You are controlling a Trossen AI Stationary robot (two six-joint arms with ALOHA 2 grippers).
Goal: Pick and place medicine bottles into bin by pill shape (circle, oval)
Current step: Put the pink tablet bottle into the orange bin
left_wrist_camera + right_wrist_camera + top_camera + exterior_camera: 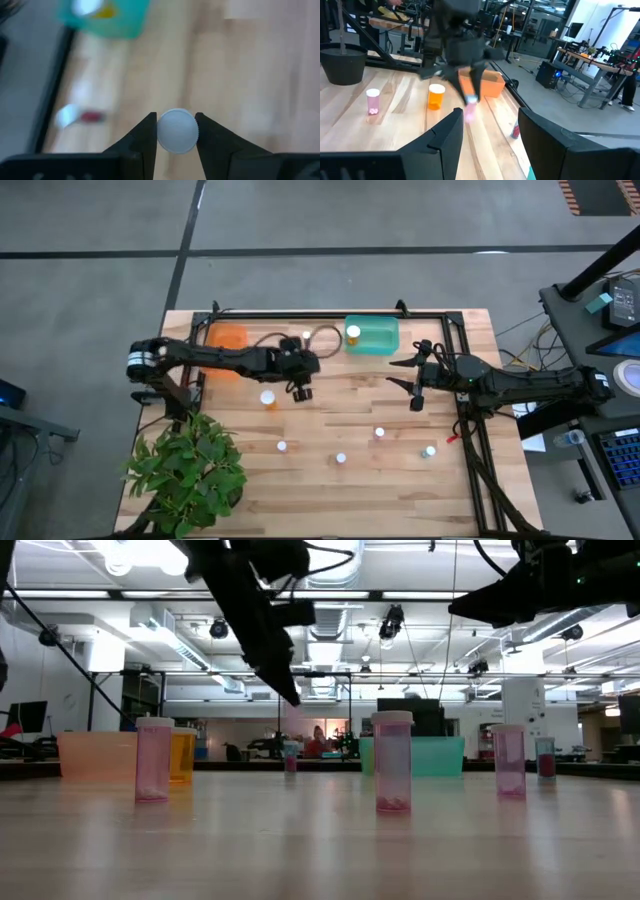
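My left gripper (302, 389) is over the table's middle, shut on a small pink medicine bottle (469, 109) with a white cap (177, 131). My right gripper (487, 135) hovers open to the right of it, level, with nothing between its fingers. Several more white-capped bottles stand upright on the wood: one beside my left gripper (267, 398) and others nearer the front (281, 446) (341, 459) (379, 433) (428, 450). An orange bin (228, 337) and a teal bin (378, 337) stand at the far edge. The teal bin holds one bottle (353, 333). My left gripper pinches the round white cap by its ribbed rim (161, 131) between the two fingers, one on each side. The fingers slant down from the table's left side. The bottle hangs upright below them (469, 112), and looks lifted off the wood.
A potted plant (188, 470) fills the near left corner. A black frame (462, 380) runs along the far and right edges. Cables loop by the bins (322, 335). A small red item (452, 438) lies at the right edge.
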